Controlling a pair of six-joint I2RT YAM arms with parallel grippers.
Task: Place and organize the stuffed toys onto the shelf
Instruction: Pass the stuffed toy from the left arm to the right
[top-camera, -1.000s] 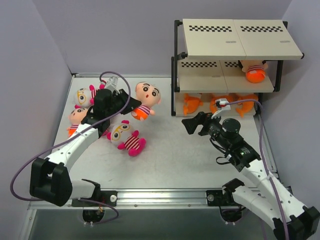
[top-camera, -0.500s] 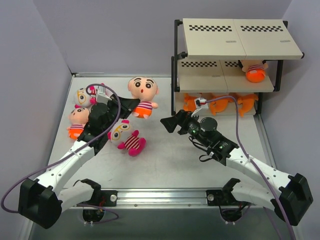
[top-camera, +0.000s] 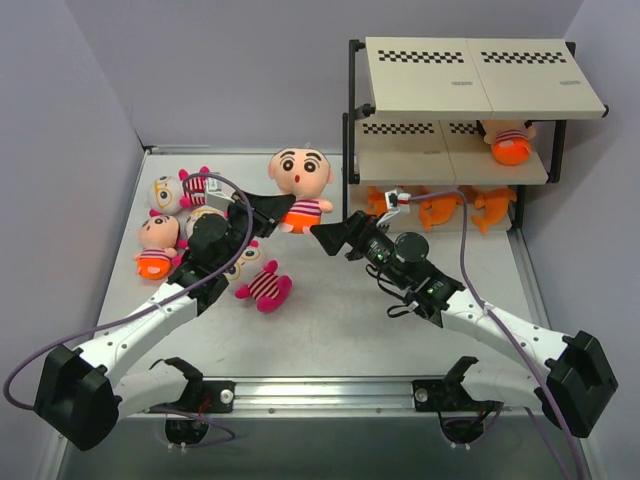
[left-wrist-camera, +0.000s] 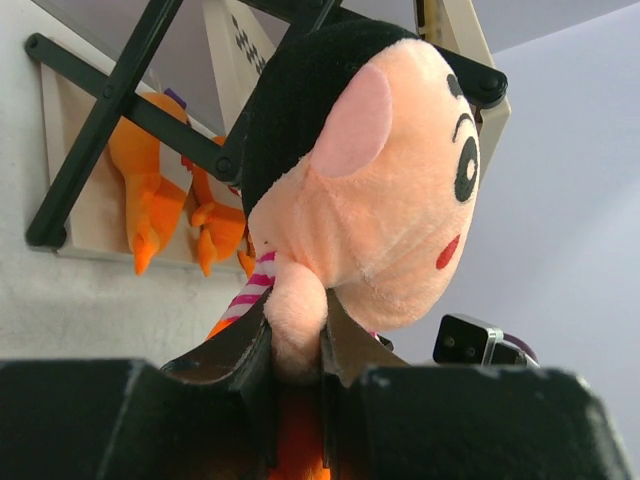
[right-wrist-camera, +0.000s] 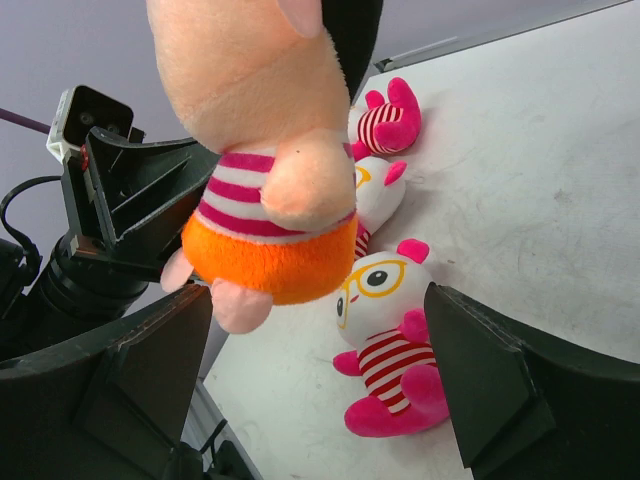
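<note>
Lilac walls closed in a pale grey tabletop (top-camera: 350, 310). At its far right stood the shelf (top-camera: 480, 85), a black frame with beige boards. Black-and-white checkered strips marked the boards, and a small grey print on each top board was too small to read.

Three orange sharks (top-camera: 440, 208) lay in a row on the bottom tier. A striped doll (top-camera: 510, 140) lay at the right end of the middle tier.

The left arm (top-camera: 140, 320) reached to the far side, and the left jaws were pinched on a peach lobe below the head of a peach-headed doll (left-wrist-camera: 370, 180). They held it in the air just left of the shelf.

The right arm (top-camera: 480, 320) pointed left. The right jaws were spread wide and sat near the held doll's orange bottom without touching it.

At the far left of the tabletop lay a third doll (top-camera: 157, 245) and a glasses toy (top-camera: 168, 192). A second glasses toy (top-camera: 205, 215) was partly under the left arm, and a pink-legged one (top-camera: 265, 285) lay nearer. No toy showed a readable label.
</note>
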